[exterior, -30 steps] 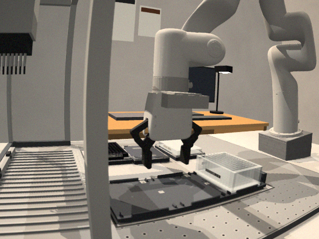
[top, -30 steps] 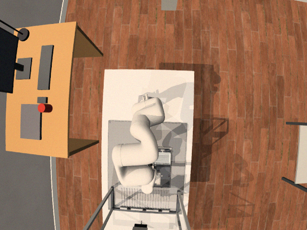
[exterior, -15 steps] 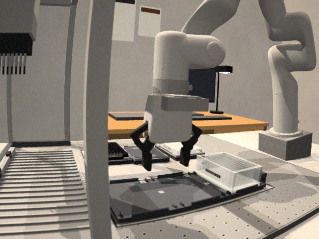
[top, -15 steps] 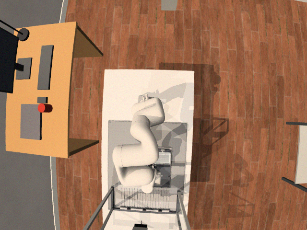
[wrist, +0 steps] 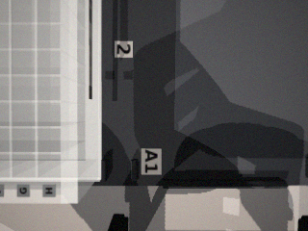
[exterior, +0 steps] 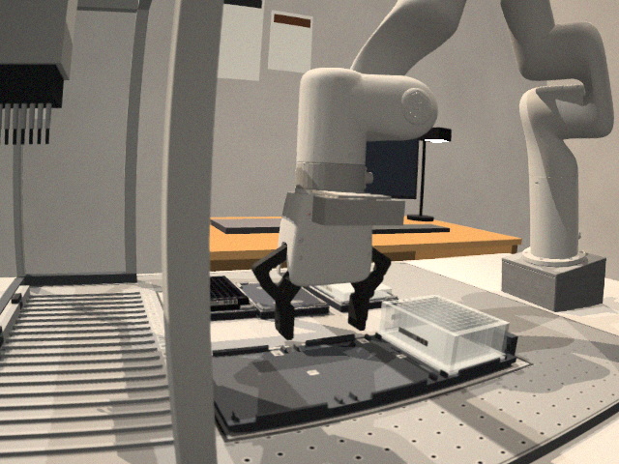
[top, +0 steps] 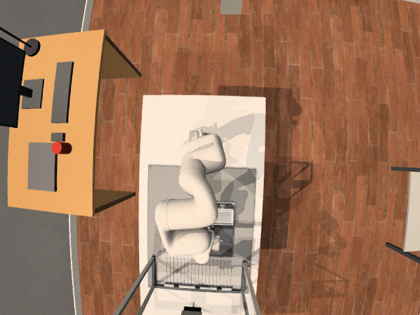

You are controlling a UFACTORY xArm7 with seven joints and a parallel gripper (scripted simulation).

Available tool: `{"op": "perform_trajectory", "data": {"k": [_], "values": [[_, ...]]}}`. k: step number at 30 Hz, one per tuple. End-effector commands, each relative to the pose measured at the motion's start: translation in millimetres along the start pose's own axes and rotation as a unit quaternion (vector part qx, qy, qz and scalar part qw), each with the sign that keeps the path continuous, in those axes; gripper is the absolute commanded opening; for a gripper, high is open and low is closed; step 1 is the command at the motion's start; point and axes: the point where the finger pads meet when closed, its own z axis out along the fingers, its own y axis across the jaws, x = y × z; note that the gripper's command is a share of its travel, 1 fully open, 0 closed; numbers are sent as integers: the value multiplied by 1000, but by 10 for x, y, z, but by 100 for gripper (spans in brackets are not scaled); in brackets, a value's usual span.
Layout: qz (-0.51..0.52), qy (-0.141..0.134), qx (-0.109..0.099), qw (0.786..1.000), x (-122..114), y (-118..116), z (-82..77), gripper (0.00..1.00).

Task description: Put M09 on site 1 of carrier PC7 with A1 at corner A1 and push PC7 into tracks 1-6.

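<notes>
End effector (exterior: 320,320) spread wide, holding nothing, hovering just above the dark carrier (exterior: 319,379) at center of the exterior view. Clear deep-well block (exterior: 442,332) sits on the carrier's right end, right of the fingers (exterior: 284,319). Wrist view: block's grid (wrist: 43,96) at left, label 2 (wrist: 123,49) upper center, label A1 (wrist: 151,161) lower center on bare carrier floor. Ribbed rails (exterior: 79,360) at lower left, carrier outside them. 3 dark nests (exterior: 280,300) behind the fingers on the bench (exterior: 499,399).

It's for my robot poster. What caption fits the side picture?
Open claw hovers over the dark carrier, beside the clear block sitting on it.
</notes>
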Motion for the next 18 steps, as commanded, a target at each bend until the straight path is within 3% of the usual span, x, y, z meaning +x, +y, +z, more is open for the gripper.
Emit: {"op": "perform_trajectory", "data": {"k": [1,18], "values": [[0,0,-2,1000,2,18,17,100],[0,0,-2,1000,7,18,50,100]]}}
